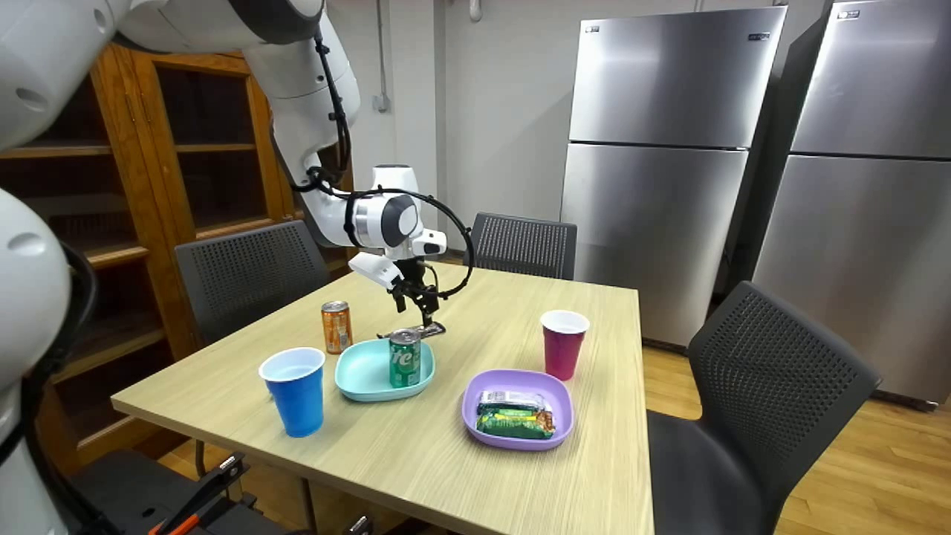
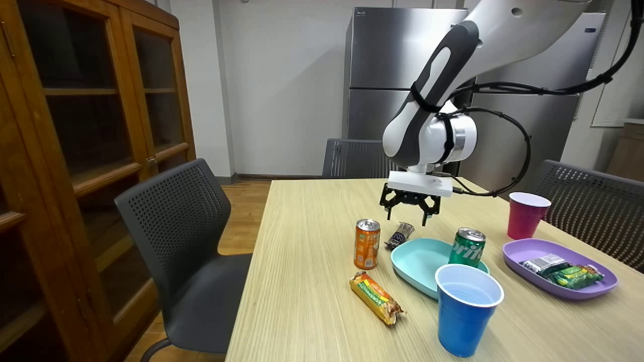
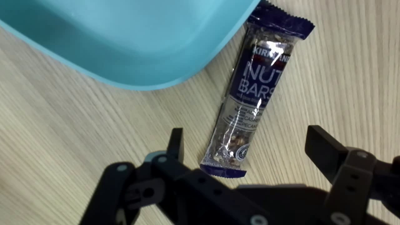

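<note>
Looks like pre-grasp: fingers [image 3: 325,151] spread wide, empty, either side of the nut bar [image 3: 242,109], bottom centre of wrist view. Next move probably calls for lowering, squeezing.

The nut bar wrapper [image 3: 247,100] looks glossy plastic, the tabletop [image 3: 81,125] matt wood

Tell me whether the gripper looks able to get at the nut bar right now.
Probably yes: the gripper hangs open, and in the wrist view the near half of the nut bar shows between its fingers, with nothing seen in the way. The turquoise tray crowds only the far end.
</note>
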You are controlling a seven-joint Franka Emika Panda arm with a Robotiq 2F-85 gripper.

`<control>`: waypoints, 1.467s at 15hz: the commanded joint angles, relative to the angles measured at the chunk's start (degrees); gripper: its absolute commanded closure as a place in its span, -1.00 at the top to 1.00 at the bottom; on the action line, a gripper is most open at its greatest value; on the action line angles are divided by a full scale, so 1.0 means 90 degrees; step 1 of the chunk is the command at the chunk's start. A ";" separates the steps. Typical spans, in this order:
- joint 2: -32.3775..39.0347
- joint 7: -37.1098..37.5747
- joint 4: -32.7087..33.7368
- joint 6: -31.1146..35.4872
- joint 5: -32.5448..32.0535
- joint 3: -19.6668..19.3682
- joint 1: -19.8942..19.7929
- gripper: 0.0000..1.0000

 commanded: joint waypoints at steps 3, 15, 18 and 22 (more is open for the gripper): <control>0.0316 0.0029 0.0639 -0.0707 0.0287 0.0134 -0.0097 1.00; 0.0718 0.0077 0.1129 -0.0903 0.0348 0.0092 -0.0073 1.00; 0.0782 0.0081 0.1200 -0.0937 0.0340 0.0085 -0.0071 1.00; 0.0772 0.0061 0.1203 -0.0970 0.0326 0.0087 -0.0069 0.45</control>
